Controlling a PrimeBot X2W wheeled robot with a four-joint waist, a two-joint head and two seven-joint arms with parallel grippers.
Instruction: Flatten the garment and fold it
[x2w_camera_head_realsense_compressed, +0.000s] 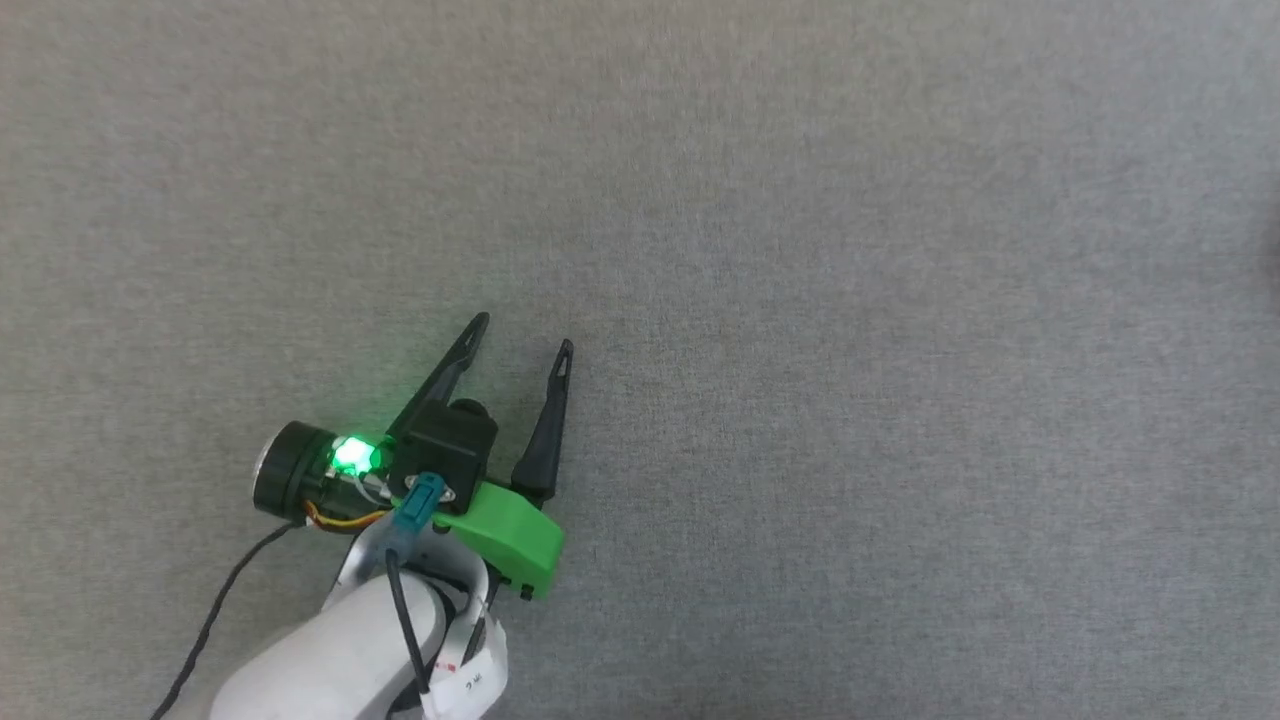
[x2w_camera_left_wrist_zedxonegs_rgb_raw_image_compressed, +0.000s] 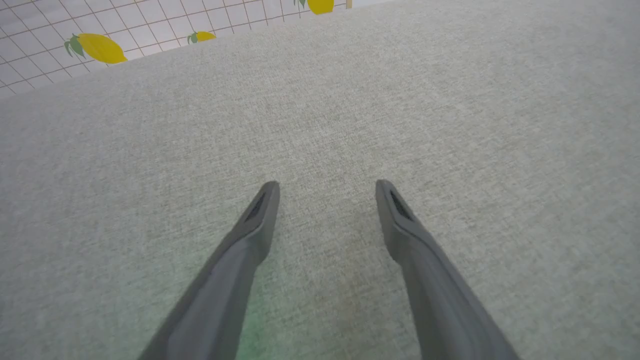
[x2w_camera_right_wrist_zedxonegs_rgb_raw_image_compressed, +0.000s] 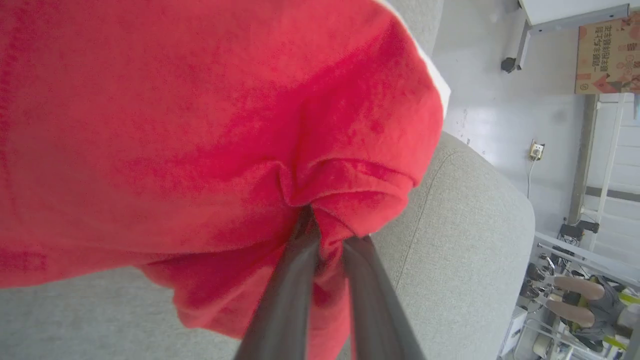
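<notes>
At the near left, the left gripper (x2w_camera_head_realsense_compressed: 525, 333) hovers low over the bare grey cushion (x2w_camera_head_realsense_compressed: 800, 300), its fingers spread wide and holding nothing. It seems parked there so it can take a corner once cloth is brought within reach. The cushion stretches flat to the right, a good bed for spreading the garment. At the right, the right gripper (x2w_camera_right_wrist_zedxonegs_rgb_raw_image_compressed: 327, 230) has its fingers pressed close, pinching a bunched fold of the red garment (x2w_camera_right_wrist_zedxonegs_rgb_raw_image_compressed: 200, 125). The cloth puckers at the pinch and sags around it, over the cushion near its rounded edge, with a strip of white trim (x2w_camera_right_wrist_zedxonegs_rgb_raw_image_compressed: 440, 85) at the far side. I judge the one-point hold is meant for carrying or dragging the garment. Flattening has not yet been done, and a second grip will be needed to pull it taut.
</notes>
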